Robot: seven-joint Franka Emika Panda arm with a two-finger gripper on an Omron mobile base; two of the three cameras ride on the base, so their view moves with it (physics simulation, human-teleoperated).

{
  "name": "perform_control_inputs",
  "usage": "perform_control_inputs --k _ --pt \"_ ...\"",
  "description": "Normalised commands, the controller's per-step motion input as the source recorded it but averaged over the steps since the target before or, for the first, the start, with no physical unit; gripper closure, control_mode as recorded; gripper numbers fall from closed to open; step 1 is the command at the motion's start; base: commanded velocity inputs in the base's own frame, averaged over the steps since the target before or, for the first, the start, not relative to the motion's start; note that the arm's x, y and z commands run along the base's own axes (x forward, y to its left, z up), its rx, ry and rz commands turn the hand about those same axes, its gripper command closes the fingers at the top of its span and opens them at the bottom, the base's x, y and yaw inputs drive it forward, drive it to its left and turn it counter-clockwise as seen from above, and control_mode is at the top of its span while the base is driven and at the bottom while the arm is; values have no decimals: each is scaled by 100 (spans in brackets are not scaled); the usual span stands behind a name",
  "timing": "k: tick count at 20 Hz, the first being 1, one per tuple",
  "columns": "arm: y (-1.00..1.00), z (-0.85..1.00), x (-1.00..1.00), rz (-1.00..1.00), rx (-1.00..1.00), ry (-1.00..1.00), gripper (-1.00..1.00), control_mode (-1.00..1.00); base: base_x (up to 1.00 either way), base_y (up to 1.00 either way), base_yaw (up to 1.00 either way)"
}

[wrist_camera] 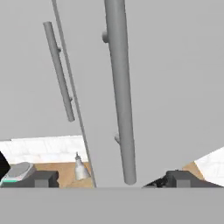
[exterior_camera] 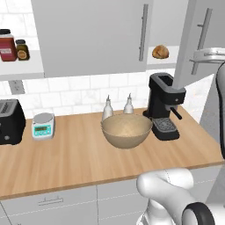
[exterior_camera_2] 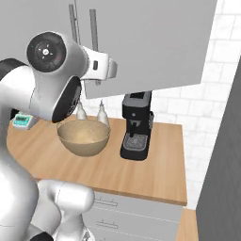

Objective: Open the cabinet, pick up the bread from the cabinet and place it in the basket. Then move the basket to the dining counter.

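I have the gripper [wrist_camera: 111,179] up at the right door's handle [wrist_camera: 119,87]. Its two tips sit wide apart, one on each side of the bar, not squeezing it. I think that is so I can pull the door more.

The cabinet [exterior_camera: 92,35] door [exterior_camera: 197,39] is part way open, so I can see the bread [exterior_camera: 160,52] on the shelf inside. The basket [exterior_camera: 126,130] waits on the worktop right below, beside the coffee machine [exterior_camera: 163,105], so the bread has a short way to go. I cannot see the dining counter.
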Motion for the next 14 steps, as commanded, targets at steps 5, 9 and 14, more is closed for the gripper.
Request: perform_control_inputs --k 5,9,14 --pt "96 -2 22 -28 18 5 -100 -100 0 0 0" --pt "57 -7 89 -41 25 8 -100 -100 0 0 0" --pt "32 -1 70 -42 40 1 -100 -100 0 0 0"
